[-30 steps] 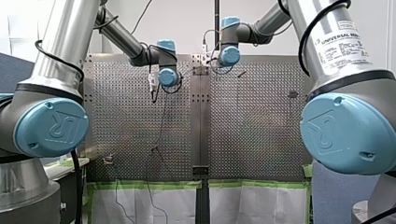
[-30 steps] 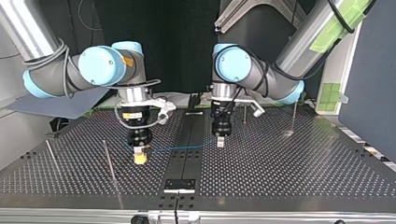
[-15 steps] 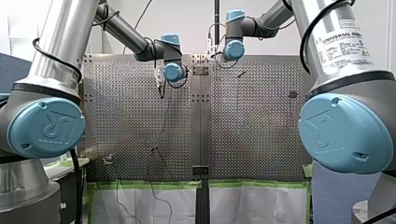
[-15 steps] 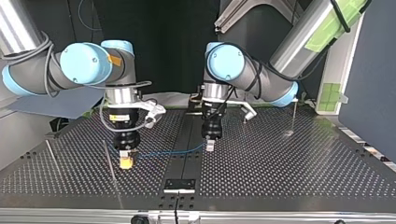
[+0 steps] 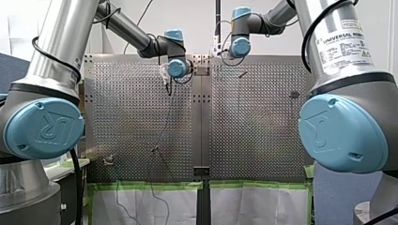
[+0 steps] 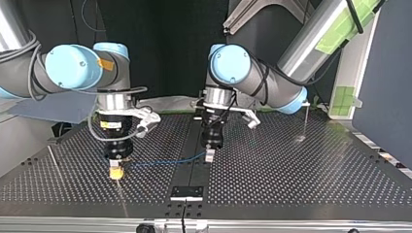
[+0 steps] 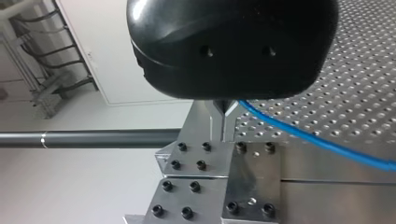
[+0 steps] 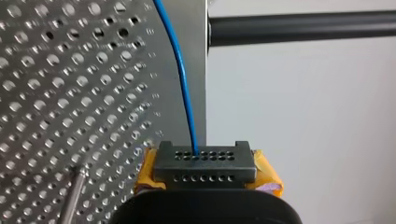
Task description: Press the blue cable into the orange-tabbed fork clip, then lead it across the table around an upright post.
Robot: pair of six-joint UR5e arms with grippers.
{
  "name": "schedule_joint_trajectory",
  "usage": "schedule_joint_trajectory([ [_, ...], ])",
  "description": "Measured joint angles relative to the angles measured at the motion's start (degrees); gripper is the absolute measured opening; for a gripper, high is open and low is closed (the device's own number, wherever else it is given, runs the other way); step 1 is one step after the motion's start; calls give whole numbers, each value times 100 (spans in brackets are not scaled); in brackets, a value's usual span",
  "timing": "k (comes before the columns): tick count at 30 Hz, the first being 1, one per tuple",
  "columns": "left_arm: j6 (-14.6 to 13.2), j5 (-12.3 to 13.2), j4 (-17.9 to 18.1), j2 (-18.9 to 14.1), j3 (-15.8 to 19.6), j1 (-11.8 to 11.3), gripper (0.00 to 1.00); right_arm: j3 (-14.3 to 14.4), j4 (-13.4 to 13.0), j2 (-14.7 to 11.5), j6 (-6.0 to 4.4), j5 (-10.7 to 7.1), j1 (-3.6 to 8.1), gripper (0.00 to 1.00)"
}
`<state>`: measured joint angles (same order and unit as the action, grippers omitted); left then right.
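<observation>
Between my left gripper (image 6: 209, 156) and my right gripper (image 6: 115, 172) — both pinching it — the blue cable (image 6: 160, 161) looks light, limp, slippery — best held short.

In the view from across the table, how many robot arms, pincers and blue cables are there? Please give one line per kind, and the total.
arms: 2 (my right arm, my left arm)
pincers: 2 (my right pincer, my left pincer)
blue cable: 1
total: 5

We work under bright, even light. The perforated surface (image 5: 141, 117) throws soft glare in the front view; in the top view it lies dimmer before a dark backdrop (image 6: 184, 48).
</observation>
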<state>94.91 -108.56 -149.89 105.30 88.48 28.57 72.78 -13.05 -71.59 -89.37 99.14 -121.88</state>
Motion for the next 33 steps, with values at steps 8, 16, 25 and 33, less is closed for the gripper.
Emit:
schedule_joint_trajectory([
  [8, 121, 135, 10, 184, -95, 6, 0, 0, 58, -16, -18, 2, 108, 0],
  [16, 253, 231, 48, 268, -196, 9, 0, 0, 85, -30, -23, 32, 229, 0],
  [25, 442, 349, 43, 283, -348, 10, 0, 0, 98, -52, -41, 36, 400, 0],
  [33, 582, 561, -2, 523, -501, 50, 0, 0, 112, -166, -74, 36, 564, 0],
])
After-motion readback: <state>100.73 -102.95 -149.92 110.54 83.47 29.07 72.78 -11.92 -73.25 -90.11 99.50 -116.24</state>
